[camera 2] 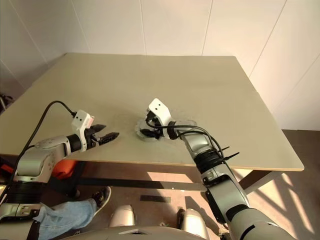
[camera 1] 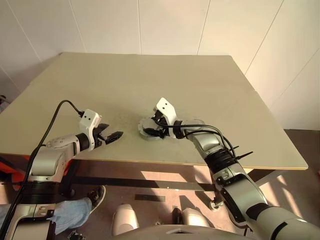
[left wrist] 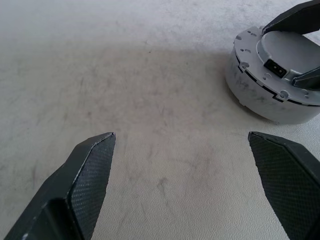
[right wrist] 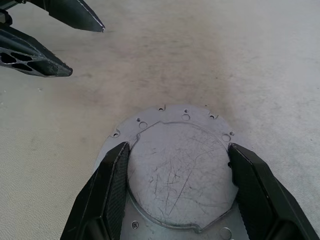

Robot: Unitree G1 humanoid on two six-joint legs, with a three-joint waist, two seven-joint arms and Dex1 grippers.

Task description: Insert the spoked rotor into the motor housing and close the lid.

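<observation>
The motor housing point(left wrist: 260, 97) is a round grey can standing near the table's front edge. The grey lid point(right wrist: 180, 175) lies flat on top of it, its raised round centre scratched. My right gripper point(right wrist: 179, 146) comes in from the right and is shut on that raised centre, one finger against each side. My left gripper point(camera 1: 114, 136) hovers open and empty a short way left of the housing, pointing toward it; its two fingertips point(right wrist: 100, 27) also show in the right wrist view. The spoked rotor is hidden.
The beige table point(camera 1: 200, 85) stretches bare behind and around the housing. Its front edge point(camera 1: 150, 161) runs just below both grippers. Under the table at the left are a person's jeans leg and shoe point(camera 1: 95, 197).
</observation>
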